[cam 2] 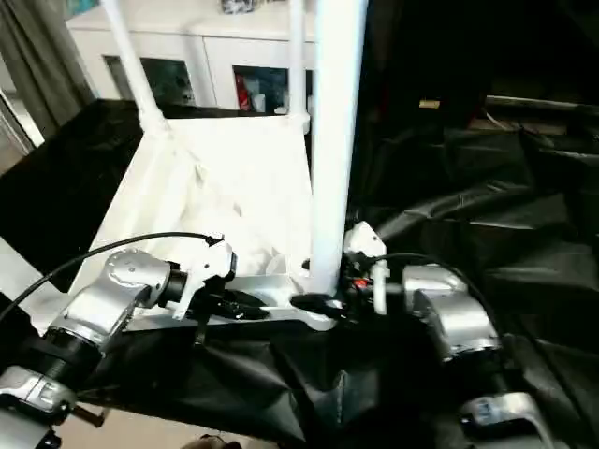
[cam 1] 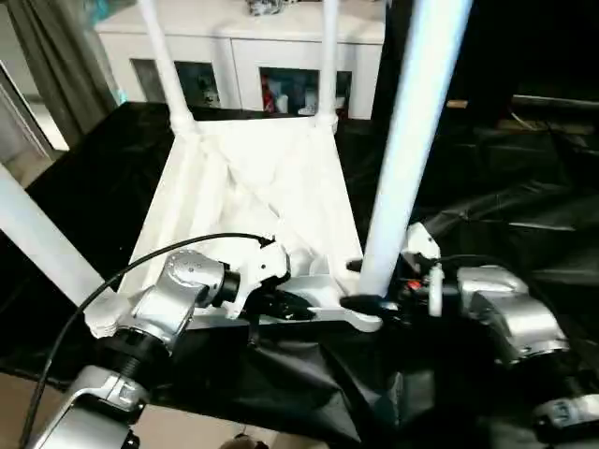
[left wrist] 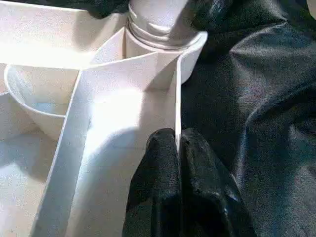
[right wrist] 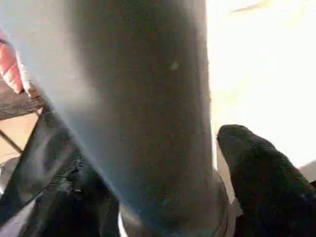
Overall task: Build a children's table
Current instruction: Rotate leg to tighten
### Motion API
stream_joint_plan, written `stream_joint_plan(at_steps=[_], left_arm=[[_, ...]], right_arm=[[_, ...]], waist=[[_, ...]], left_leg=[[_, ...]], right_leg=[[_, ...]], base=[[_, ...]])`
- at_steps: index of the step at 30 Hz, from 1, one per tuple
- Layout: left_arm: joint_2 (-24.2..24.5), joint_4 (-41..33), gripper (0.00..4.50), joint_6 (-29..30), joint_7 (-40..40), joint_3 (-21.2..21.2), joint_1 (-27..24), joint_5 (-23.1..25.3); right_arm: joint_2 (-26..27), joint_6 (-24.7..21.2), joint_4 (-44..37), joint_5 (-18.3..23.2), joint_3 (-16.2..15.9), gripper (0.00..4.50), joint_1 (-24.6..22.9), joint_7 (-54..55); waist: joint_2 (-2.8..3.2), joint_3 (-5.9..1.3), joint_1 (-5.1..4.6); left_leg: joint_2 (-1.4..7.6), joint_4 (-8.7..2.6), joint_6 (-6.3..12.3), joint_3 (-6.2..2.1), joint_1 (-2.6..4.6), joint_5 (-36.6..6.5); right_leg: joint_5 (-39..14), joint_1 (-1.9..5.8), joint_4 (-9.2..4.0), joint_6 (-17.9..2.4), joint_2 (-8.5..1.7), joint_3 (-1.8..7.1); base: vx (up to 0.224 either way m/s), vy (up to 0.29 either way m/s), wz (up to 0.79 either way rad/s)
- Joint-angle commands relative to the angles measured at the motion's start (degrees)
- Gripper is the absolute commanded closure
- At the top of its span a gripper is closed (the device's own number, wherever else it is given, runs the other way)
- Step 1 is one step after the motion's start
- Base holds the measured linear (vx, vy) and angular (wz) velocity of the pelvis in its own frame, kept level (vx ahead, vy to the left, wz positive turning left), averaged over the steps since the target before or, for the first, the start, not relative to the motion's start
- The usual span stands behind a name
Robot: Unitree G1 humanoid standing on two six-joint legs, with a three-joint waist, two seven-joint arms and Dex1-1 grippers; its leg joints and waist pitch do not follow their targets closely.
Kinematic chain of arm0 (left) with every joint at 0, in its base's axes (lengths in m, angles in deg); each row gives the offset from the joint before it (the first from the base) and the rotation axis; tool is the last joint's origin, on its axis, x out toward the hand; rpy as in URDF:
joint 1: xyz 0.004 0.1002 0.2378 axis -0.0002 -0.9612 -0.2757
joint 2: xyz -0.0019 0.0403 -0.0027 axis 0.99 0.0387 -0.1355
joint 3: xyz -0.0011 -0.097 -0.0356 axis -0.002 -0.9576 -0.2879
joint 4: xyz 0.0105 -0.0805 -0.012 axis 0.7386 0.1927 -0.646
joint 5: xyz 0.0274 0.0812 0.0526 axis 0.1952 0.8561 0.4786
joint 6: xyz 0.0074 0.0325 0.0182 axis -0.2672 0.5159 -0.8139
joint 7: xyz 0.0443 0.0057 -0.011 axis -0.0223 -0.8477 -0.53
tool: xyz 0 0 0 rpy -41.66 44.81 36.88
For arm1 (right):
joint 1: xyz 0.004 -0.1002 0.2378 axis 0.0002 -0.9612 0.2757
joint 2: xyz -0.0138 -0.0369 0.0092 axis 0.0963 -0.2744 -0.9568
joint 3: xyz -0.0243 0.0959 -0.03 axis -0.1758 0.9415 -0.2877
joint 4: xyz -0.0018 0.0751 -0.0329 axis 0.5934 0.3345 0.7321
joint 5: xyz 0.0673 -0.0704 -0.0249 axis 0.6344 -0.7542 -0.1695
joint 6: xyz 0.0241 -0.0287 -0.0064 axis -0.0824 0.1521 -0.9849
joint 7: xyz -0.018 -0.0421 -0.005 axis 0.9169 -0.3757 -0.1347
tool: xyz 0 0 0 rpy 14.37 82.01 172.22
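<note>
Head view: upturned tabletop [cam 1: 248, 201] lies on the black-draped counter [cam 1: 84, 201].

Left wrist view: left claw [left wrist: 178, 148] is pinched together on a thin rim rib. Judged light, stiff, slippery.

Right wrist view: right claw [right wrist: 163, 197] straddles the near leg [right wrist: 143, 98] base; contact unclear. Hold low, by the socket.

tabletop [cam 1: 253, 187]: white, ribbed underside | legs [cam 1: 412, 140]: white | sheet over the bench [cam 1: 505, 215]: black | forearms [cam 1: 173, 299]: silver | left pincer [left wrist: 178, 148] and right pincer [cam 1: 360, 301]: black fingers | cabinet [cam 1: 243, 47]: white, glass-fronted
</note>
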Motion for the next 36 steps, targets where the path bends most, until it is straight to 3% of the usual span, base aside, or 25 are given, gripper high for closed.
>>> stream_joint_plan(at_steps=[1, 4, 7, 11, 12, 14, 18, 20, 24, 25, 26, 27, 28, 29, 31, 33, 36], left_arm=[[-0.5, -1.8, 4.5, -0.9, 1.9, -0.1, 1.6, -1.7], [-0.8, -1.3, 4.5, -1.3, 1.9, -0.6, 1.5, -1.5], [-1.2, -0.7, 4.5, -1.8, 0.5, -0.8, 1.5, -1.3], [-2.3, -0.4, 4.5, -1.5, -2.7, -1.2, 1.8, -1.2], [-3.4, 0.5, 4.5, -1.0, -6.0, -1.7, 2.4, -0.4], [-6.6, 2.8, 4.5, -0.7, -14.0, -3.2, 4.0, 1.2], [-10.4, 4.8, 4.5, -0.4, -22.7, -4.4, 5.4, 2.9], [-12.5, 5.4, 4.5, 0.1, -26.9, -4.3, 5.8, 3.9], [-17.5, 5.3, 4.5, 1.6, -33.1, -3.7, 5.5, 4.9], [-18.2, 5.3, 4.5, 1.6, -33.3, -3.4, 5.4, 5.1], [-18.6, 5.4, 4.5, 1.4, -33.3, -3.1, 5.3, 5.3], [-18.8, 5.4, 4.5, 1.1, -32.8, -2.8, 5.2, 5.3], [-18.6, 5.4, 4.5, 0.7, -31.8, -2.5, 5.1, 5.3], [-18.4, 5.4, 4.5, 0.5, -31.3, -2.4, 5.1, 5.2], [-17.1, 5.1, 4.5, -0.3, -28.7, -2.0, 5.1, 4.9], [-15.0, 4.1, 4.5, -1.2, -24.2, -1.8, 4.8, 4.0], [-11.6, 2.7, 4.5, -1.9, -18.1, -1.4, 4.1, 2.8]], right_arm=[[-0.4, -0.5, -1.5, 0.4, -0.6, 1.44, 0.8, -1.2], [-0.4, -0.9, -2.0, -0.1, -0.9, 1.77, 0.5, -1.6], [0.0, -1.5, -2.7, 0.3, -0.6, 1.87, -0.1, -0.8], [0.7, -1.9, -3.4, 0.7, -0.3, 2.07, -1.3, 1.2], [1.9, -1.7, -2.8, 0.2, 0.4, 2.07, -1.6, 4.5], [5.5, -0.3, -0.7, -1.3, 2.5, 2.18, -2.1, 13.7], [9.8, 0.5, 1.2, -3.5, 3.9, 2.35, -3.0, 24.1], [12.4, 1.4, 2.3, -4.8, 4.0, 2.41, -3.7, 29.4], [19.0, 4.9, 7.7, -8.2, 5.0, 2.44, -2.5, 42.2], [20.0, 6.1, 8.5, -8.6, 4.8, 2.44, -2.0, 42.7], [20.6, 7.0, 9.0, -8.8, 4.6, 2.44, -1.7, 42.6], [20.9, 8.3, 9.0, -9.0, 4.2, 2.44, -1.4, 42.2], [20.9, 8.2, 8.4, -7.8, 4.6, 2.44, -1.0, 40.2], [20.9, 7.9, 7.9, -6.9, 4.9, 1.93, -0.8, 39.2], [19.7, 7.1, 5.7, -4.6, 4.8, 1.73, -0.9, 34.1], [16.3, 5.1, 2.3, -2.8, 3.4, 1.42, -1.5, 26.5], [10.9, 3.7, -0.6, -2.0, 1.7, 1.33, -2.1, 17.8]], waist=[[-1.03, -4.0, -0.18], [-0.99, -4.13, -0.05], [-1.36, -4.17, 0.01], [-1.27, -3.94, -0.04], [-0.96, -3.91, -0.06], [-1.18, -3.68, -0.57], [-1.45, -3.52, -1.45], [-1.11, -3.55, -1.74], [-1.12, -3.46, -2.72], [-0.65, -3.37, -3.33], [-0.76, -3.45, -3.66], [-0.64, -3.49, -3.78], [0.5, -3.62, -3.94], [-0.13, -3.68, -4.32], [-0.27, -3.85, -4.26], [-0.19, -3.99, -4.18], [-0.21, -4.35, -3.65]], left_leg=[[2.7, -4.56, 0.98, -1.52, 1.87, -16.6], [2.65, -4.26, 1.65, -1.41, 1.74, -14.3], [2.57, -4.08, 2.35, -1.43, 1.44, -12.7], [2.59, -4.18, 1.75, -1.48, 1.6, -14.6], [2.58, -4.22, 1.49, -1.55, 1.59, -15.0], [2.36, -4.34, -0.17, -1.69, 1.81, -17.5], [2.17, -4.69, -1.35, -2.13, 1.78, -19.6], [2.06, -4.76, -1.03, -2.27, 1.58, -19.5], [1.92, -4.79, -1.09, -2.3, 1.75, -21.4], [1.8, -4.87, -1.38, -2.41, 1.64, -22.7], [1.72, -4.96, -1.19, -2.74, 1.54, -23.5], [1.78, -5.06, -1.06, -2.84, 1.49, -23.6], [1.86, -5.25, -0.82, -3.07, 1.52, -23.9], [1.88, -5.34, -0.42, -2.98, 1.38, -24.1], [1.8, -5.2, 0.44, -2.81, 1.59, -24.1], [1.78, -5.17, 1.74, -2.86, 1.09, -22.1], [1.87, -4.59, 3.71, -2.45, 1.31, -17.9]], right_leg=[[-17.8, 1.95, -3.48, -12.2, -2.44, 1.91], [-16.2, 1.96, -3.3, -12.5, -2.42, 1.96], [-15.0, 2.16, -3.02, -12.7, -2.37, 1.89], [-18.8, 1.97, -3.43, -12.0, -2.45, 1.92], [-19.4, 1.92, -3.43, -11.8, -2.44, 1.92], [-24.1, 1.68, -4.12, -10.3, -2.56, 1.93], [-28.6, 1.75, -4.74, -7.9, -2.63, 1.64], [-29.0, 1.89, -4.91, -7.2, -2.62, 1.55], [-30.0, 1.46, -5.3, -7.0, -2.44, 1.42], [-30.5, 1.42, -5.49, -7.0, -2.33, 1.25], [-31.3, 1.77, -5.5, -6.5, -2.4, 0.96], [-30.8, 1.88, -5.5, -6.4, -2.36, 0.96], [-28.7, 2.02, -5.35, -6.8, -2.3, 0.97], [-25.5, 2.08, -5.4, -7.6, -1.98, 0.98], [-22.5, 2.0, -5.14, -9.2, -1.96, 1.28], [-19.6, 2.62, -4.72, -10.4, -2.07, 1.35], [-13.3, 2.78, -4.11, -12.8, -2.1, 1.47]], base=[[0.0, 0.0, 0.0], [0.0, 0.0, 0.0], [0.0, 0.0, 0.0], [0.0, 0.0, 0.0], [0.0, 0.0, 0.0], [0.0, 0.0, 0.0], [0.0, 0.0, 0.0], [0.0, 0.0, 0.0], [0.0, 0.0, 0.0], [0.0, 0.0, 0.0], [0.0, 0.0, 0.0], [0.0, 0.0, 0.0], [0.0, 0.0, 0.0], [0.0, 0.0, 0.0], [0.0, 0.0, 0.0], [0.0, 0.0, 0.0], [0.0, 0.0, 0.0]])
